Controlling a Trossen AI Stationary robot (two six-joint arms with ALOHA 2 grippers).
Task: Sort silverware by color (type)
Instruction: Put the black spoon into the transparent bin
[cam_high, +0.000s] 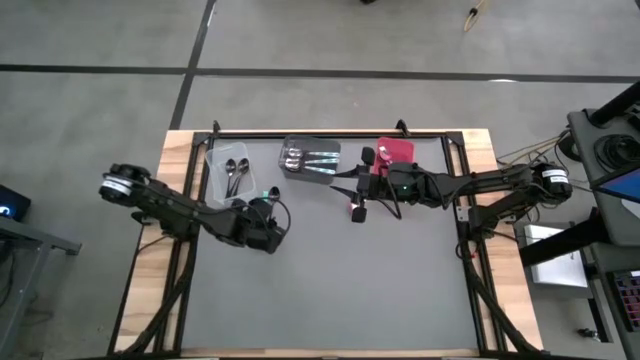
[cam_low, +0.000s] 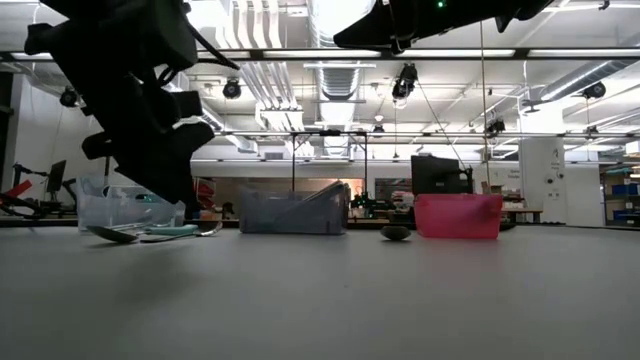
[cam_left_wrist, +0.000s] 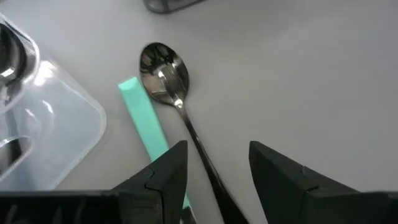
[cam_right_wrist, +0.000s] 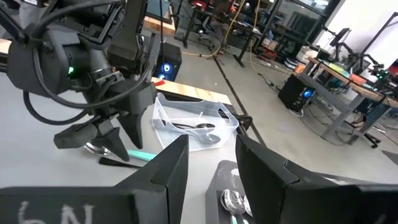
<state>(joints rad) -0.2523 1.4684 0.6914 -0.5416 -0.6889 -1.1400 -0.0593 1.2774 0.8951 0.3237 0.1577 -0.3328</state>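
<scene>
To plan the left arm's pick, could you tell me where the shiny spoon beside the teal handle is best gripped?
Grip its thin handle mid-length, coming straight down with a finger on each side. The spoon lies flat on the table, its bowl is wide and rounded, and the teal handle lies close alongside. The left gripper, open, straddles that thin handle.

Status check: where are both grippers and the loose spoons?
Left gripper open, low over a silver spoon and a teal-handled spoon beside the clear bin. Right gripper open, raised, empty, near the red bin. Nothing blocking.
</scene>
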